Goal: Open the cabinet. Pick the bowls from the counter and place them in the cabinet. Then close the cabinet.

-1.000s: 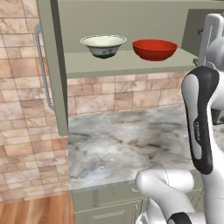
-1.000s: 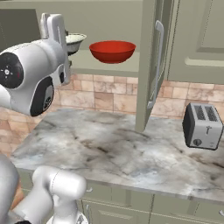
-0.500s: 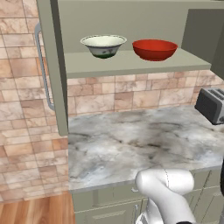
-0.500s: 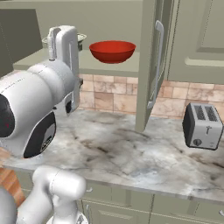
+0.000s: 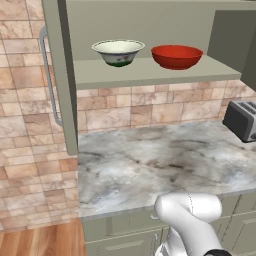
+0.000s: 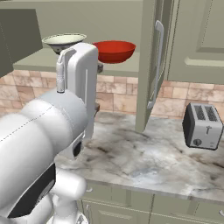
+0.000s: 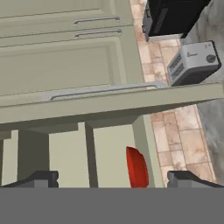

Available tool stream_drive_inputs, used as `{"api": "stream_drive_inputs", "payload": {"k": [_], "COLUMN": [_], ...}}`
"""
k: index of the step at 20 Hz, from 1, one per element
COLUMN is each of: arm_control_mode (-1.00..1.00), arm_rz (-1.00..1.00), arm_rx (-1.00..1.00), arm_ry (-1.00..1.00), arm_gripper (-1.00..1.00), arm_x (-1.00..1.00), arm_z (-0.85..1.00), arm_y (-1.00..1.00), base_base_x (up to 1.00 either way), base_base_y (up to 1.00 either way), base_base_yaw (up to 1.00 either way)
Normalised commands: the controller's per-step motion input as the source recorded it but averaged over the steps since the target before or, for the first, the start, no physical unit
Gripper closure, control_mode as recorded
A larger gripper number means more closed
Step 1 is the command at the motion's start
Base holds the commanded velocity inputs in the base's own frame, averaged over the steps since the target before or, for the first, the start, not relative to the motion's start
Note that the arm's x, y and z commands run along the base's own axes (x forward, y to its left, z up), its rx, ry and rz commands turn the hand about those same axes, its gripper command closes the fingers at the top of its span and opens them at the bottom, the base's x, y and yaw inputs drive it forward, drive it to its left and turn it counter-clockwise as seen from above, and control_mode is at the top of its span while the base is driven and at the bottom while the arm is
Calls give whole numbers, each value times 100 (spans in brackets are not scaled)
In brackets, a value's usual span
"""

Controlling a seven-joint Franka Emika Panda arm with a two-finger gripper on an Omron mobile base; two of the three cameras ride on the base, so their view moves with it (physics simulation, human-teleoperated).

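Note:
The cabinet [image 5: 150, 75] stands open, both doors swung out. On its green shelf sit the two bowls, apart from each other: the cream-white one [image 5: 118, 52] on the left and the red one [image 5: 177, 56] on the right. From the right base they show again, cream bowl [image 6: 61, 41] and red bowl [image 6: 114, 50], behind my white arm [image 6: 78, 87]. In the rolled hand view my gripper [image 7: 113, 180] is open and empty. Its fingertips [image 7: 40, 178] stand wide apart, facing the right door's edge [image 7: 109, 104]. The red bowl [image 7: 137, 167] shows edge-on beyond it. The marbled counter [image 5: 150, 160] carries no bowl.
A silver toaster [image 5: 242, 120] stands on the counter's right end, also toaster [image 6: 203, 126]. The right door [image 6: 151, 65] with its bar handle [image 6: 157, 65] juts out over the counter. The left door [image 5: 62, 75] hangs by the brick wall. Drawer fronts [image 5: 125, 225] run below.
My arm has swung out of the left base view, uncovering the toaster, and has come nearer and larger in the right base view. The bowls and doors have not moved.

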Motion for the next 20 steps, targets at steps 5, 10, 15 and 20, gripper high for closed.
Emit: {"api": "stream_drive_inputs", "payload": {"k": [5,10,15,20], "arm_control_mode": [-100,-100,-100,-100], "arm_rz": [0,1,9,13], "arm_rx": [0,-1,-2,-1], "arm_ry": [0,-4,-16,-22], "arm_gripper": [-100,-100,-100,-100], "arm_x": [0,14,60,66], "arm_z": [-25,-36,-59,-38], "arm_y": [-53,-45,-5,-6], "base_base_x": [0,0,0,0], "base_base_y": [0,0,0,0], "base_base_yaw": [0,0,0,0]}}
